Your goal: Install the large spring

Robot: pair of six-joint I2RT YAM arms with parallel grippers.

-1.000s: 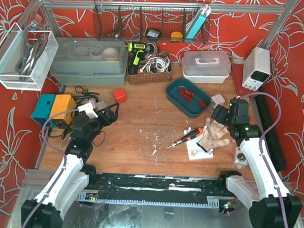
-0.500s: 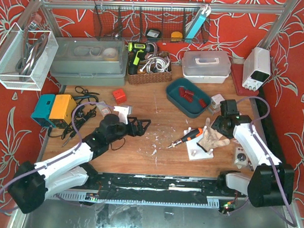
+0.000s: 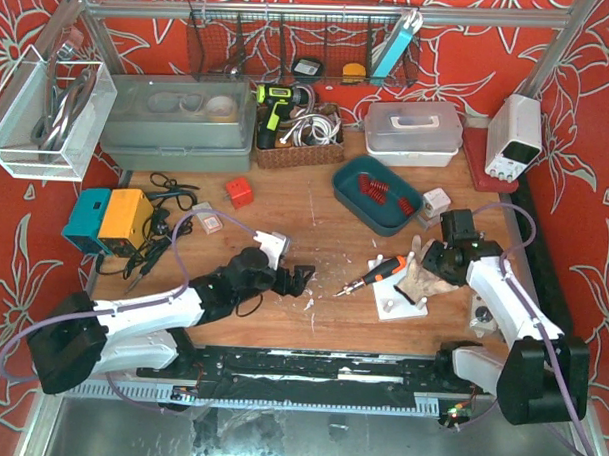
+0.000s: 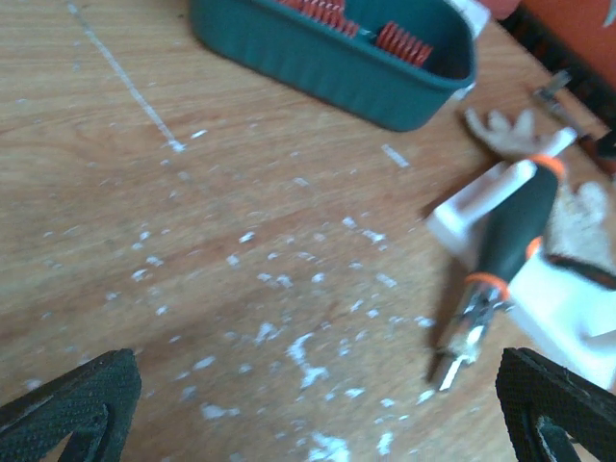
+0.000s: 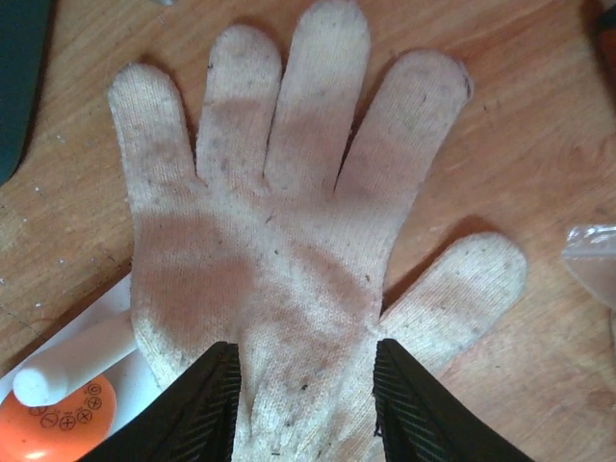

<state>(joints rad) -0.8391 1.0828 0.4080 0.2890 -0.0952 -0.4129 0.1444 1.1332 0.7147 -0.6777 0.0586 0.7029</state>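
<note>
Several coiled red springs [image 3: 374, 187], knitted white glove [image 5: 289, 250]

White-shelled arms [image 3: 146, 313] with black joints [image 3: 65, 348] and black textured jaws.

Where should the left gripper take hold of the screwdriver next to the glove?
Probably take the screwdriver by its thick black handle, coming down from above with the left gripper set across it. It lies flat, and its thin metal tip, pointing toward that gripper, looks too slim to hold.
</note>
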